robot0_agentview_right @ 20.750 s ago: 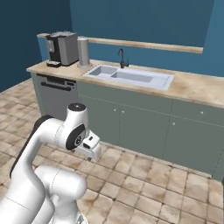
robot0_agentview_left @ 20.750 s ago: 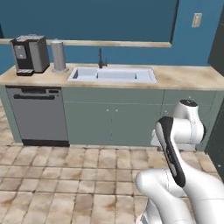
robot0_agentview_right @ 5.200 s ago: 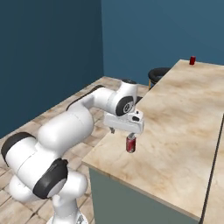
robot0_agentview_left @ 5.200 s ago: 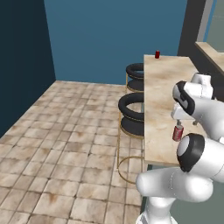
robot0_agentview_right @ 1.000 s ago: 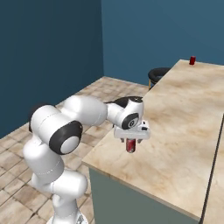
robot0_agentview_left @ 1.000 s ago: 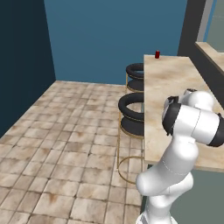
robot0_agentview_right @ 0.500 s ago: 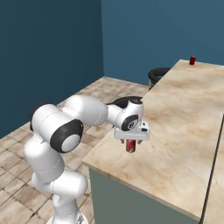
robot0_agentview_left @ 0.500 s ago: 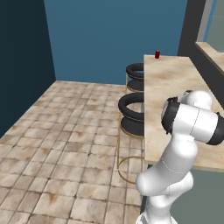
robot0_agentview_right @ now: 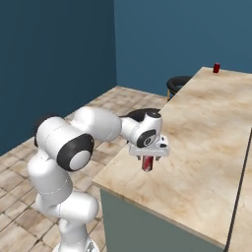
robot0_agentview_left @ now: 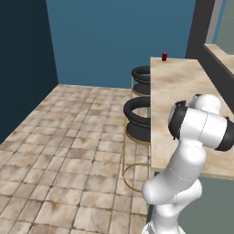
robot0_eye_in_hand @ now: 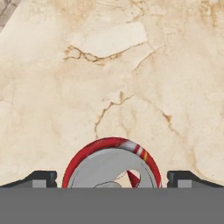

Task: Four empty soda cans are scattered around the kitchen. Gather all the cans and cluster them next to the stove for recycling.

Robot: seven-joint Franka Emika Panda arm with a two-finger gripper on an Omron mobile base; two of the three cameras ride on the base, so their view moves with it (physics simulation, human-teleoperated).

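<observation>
Soda can [robot0_eye_in_hand: 111, 164]: red wall with a white-and-yellow stripe, silvery-grey top. Second soda can [robot0_agentview_right: 216, 67] at the far edge: red. Surface [robot0_agentview_right: 211, 133]: beige marble with brown veining. Fingers [robot0_eye_in_hand: 41, 178]: dark grey. Floor [robot0_agentview_left: 68, 155]: brown mottled tiles. Walls [robot0_agentview_left: 114, 36]: deep blue. Stools [robot0_agentview_left: 137, 119]: black seats, gold frames.

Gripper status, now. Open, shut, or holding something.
Gripper: open, jaws standing either side of the red soda can on the counter; not closed on it.
</observation>
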